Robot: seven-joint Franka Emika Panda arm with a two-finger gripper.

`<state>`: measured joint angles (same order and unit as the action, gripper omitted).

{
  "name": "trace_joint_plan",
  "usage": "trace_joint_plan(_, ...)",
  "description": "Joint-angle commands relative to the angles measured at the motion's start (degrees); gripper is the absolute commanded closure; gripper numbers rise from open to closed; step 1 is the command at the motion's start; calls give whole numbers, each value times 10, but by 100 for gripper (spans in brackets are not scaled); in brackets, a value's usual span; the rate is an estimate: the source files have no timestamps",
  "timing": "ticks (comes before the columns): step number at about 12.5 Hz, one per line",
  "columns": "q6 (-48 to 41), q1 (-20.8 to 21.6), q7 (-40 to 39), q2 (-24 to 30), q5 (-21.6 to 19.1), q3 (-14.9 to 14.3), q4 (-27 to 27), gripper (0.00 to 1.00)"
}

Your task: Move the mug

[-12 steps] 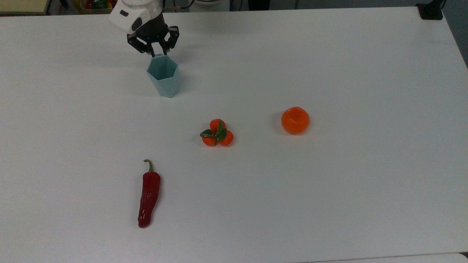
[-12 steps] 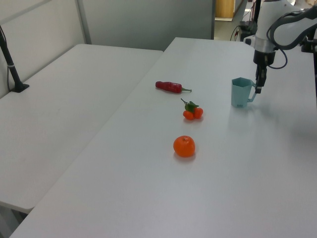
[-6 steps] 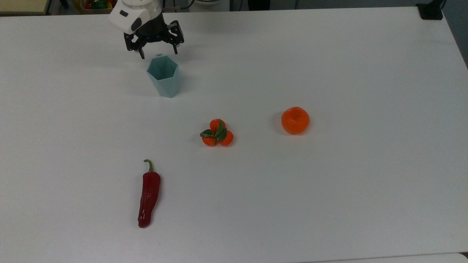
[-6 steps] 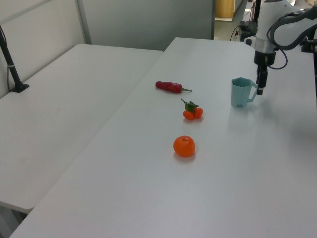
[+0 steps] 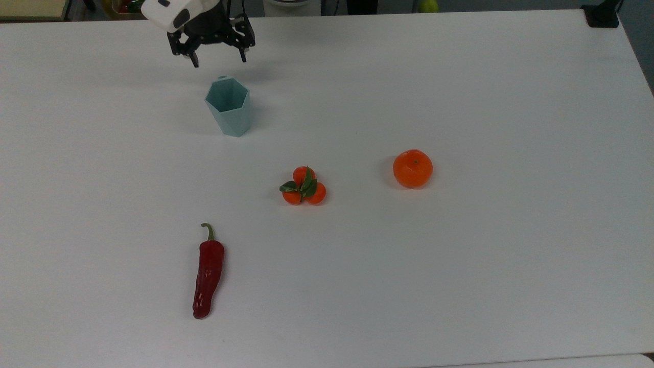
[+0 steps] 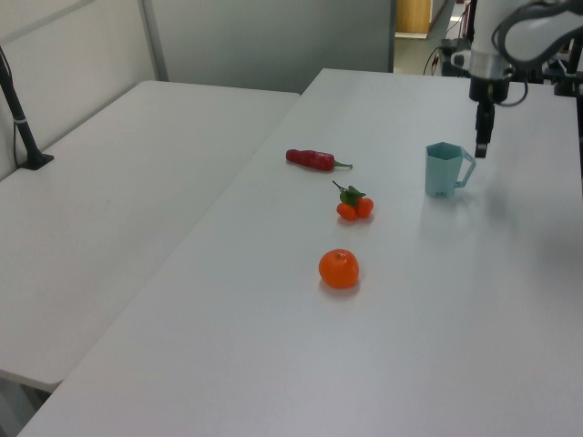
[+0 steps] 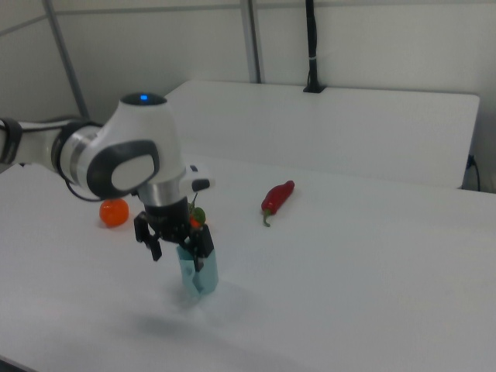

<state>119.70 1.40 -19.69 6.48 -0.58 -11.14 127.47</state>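
The pale teal faceted mug (image 5: 228,107) stands upright on the white table (image 5: 460,266), in the top view's upper left. Its handle points toward the arm, seen on the right side of the mug (image 6: 444,171) in the left view. My gripper (image 5: 218,61) is open and hangs above and just behind the handle, apart from the mug, with nothing between its fingers. In the left view the gripper (image 6: 481,146) is above the handle. In the right view the gripper (image 7: 177,258) partly covers the mug (image 7: 203,277).
A cluster of small oranges with leaves (image 5: 304,186) lies mid-table, an orange (image 5: 413,168) to the top view's right of it, and a red chili pepper (image 5: 208,273) toward the near edge. A black post base (image 5: 603,15) sits at the far right corner. A second table (image 6: 118,200) adjoins.
The gripper, shut on the mug's handle a second ago, has opened, let go and risen away from it. The mug has stayed in place.
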Motion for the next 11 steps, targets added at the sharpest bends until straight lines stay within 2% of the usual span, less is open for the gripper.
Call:
trace_joint_plan(1,-166,6,94,8,6,25,-147,0)
trace_joint_plan(3,-247,6,150,8,1,58,-226,0)
trace_joint_plan(5,-290,6,205,8,1,82,-264,0)
trace_joint_plan(7,-337,6,273,7,-2,112,-324,0)
trace_joint_plan(9,-346,6,279,6,-39,118,-369,0)
trace_joint_plan(11,-339,2,274,-5,-61,117,-387,0)
